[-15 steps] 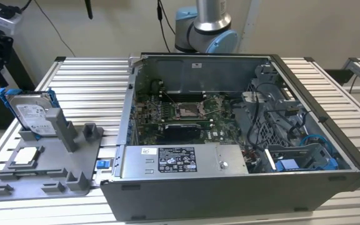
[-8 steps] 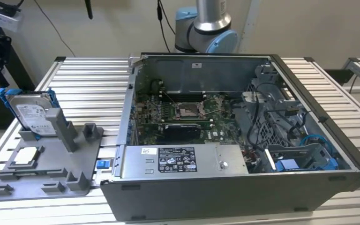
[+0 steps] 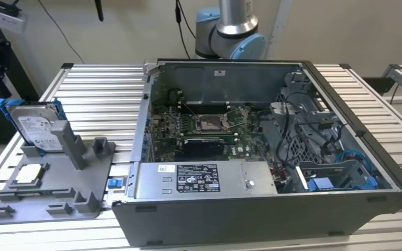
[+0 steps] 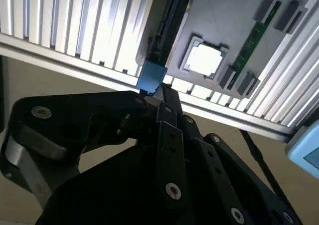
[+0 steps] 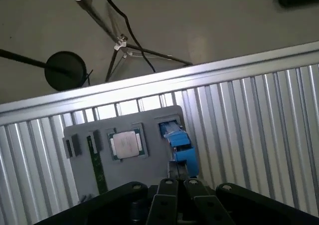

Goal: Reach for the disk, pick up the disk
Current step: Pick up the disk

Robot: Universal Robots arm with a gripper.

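The disk [image 3: 35, 126], a silver hard drive with a white label in a blue bracket, stands upright in the grey holder [image 3: 54, 201] at the exterior view's left. My black gripper [image 3: 0, 94] comes down on its top corner by the table's edge. In both wrist views the fingertips meet the blue bracket: the gripper [image 4: 162, 93] touches the disk's blue corner [image 4: 149, 77] in the second wrist view. The gripper [image 5: 180, 179] is at the disk's blue edge [image 5: 178, 144] with its fingers closed in the first wrist view. The disk still rests in the holder.
A small square silver chip [image 3: 30, 175] [image 4: 204, 59] [image 5: 127, 144] and a green memory stick [image 4: 251, 40] [image 5: 98, 167] lie in the same holder. An open computer case [image 3: 257, 157] fills the slatted table's [image 3: 103, 89] middle and right. The arm's base [image 3: 229, 31] stands behind it.
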